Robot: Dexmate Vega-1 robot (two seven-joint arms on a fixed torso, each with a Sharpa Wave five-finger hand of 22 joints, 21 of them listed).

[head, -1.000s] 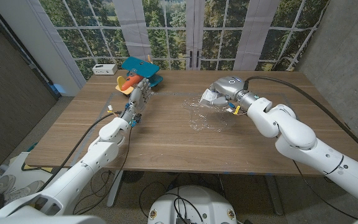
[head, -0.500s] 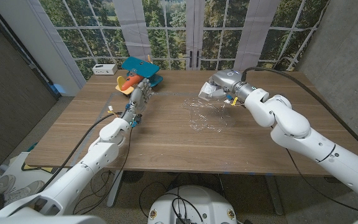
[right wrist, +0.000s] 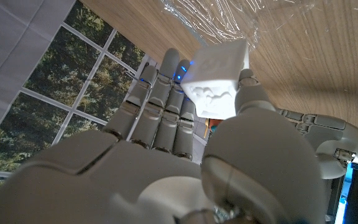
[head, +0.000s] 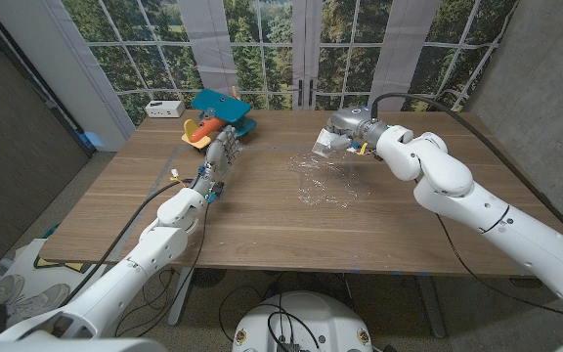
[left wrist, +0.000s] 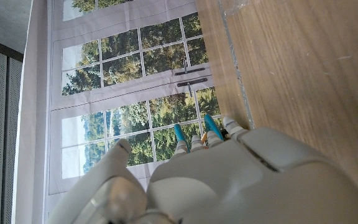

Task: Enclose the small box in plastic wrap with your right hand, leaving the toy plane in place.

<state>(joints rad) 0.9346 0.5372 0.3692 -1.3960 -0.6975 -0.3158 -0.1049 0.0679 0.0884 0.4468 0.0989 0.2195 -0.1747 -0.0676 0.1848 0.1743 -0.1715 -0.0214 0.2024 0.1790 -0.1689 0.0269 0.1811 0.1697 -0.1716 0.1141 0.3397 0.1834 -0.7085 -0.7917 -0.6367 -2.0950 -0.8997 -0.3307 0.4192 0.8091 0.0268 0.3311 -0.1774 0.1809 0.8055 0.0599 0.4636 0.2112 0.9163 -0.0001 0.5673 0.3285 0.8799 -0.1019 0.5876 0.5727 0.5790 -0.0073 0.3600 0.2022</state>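
Observation:
My right hand holds the small white box well above the table, beyond the far edge of the crumpled clear plastic wrap. In the right wrist view the box sits pinched between thumb and fingers, with the plastic wrap spread on the wood past it. The toy plane, teal with an orange body, lies at the far left of the table. My left hand reaches up to it with fingers stretched out, holding nothing. The plane's teal parts show just past the left hand.
A small white device stands at the table's far left corner, behind the plane. The wooden table has bare wood in front of the wrap. Windows run behind the far edge. The left arm's cable trails over the near left edge.
My right hand has carried the box a little farther back and to the left, off the wrap, while its forearm swung toward the far side. The left hand and plane have stayed put.

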